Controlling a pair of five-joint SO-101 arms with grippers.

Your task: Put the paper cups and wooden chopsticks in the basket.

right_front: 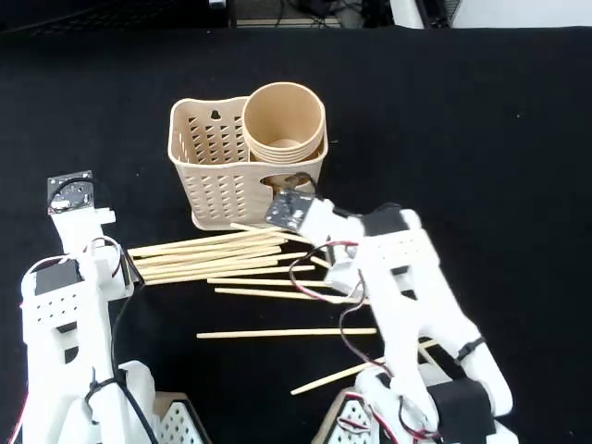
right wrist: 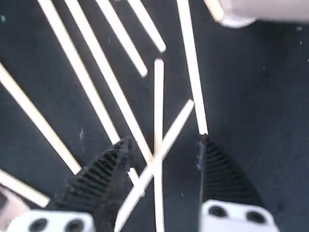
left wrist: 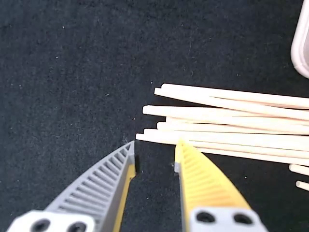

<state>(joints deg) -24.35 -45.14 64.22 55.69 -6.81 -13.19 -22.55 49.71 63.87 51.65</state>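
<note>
- Several loose chopsticks (right_front: 287,333) lie scattered on the black worktop (right_front: 499,139), nearest the arm bases. They look light, stiff and thin, and would probably roll, so a pinch at mid-length seems best.
- Released, the right gripper (right wrist: 164,140) hovers over two crossed sticks.
- Also released, the left gripper (left wrist: 157,145) sits at the end of the bundle (right_front: 203,252).
- Stacked paper cups (right_front: 282,116) already stand in the basket (right_front: 208,176).

Left arm (right_front: 69,305), well apart from the basket (right_front: 208,185): white printed shell, black servo blocks, red and black cables, black ties.
Left gripper (left wrist: 156,145): one grey ribbed finger (left wrist: 104,183), one yellow ribbed finger (left wrist: 203,183), white bases with screw holes.
Right arm (right_front: 407,287), just beside the basket: same white shell, red and black cables.
Right gripper (right wrist: 164,140): black ribbed fingers (right wrist: 96,179).
</note>
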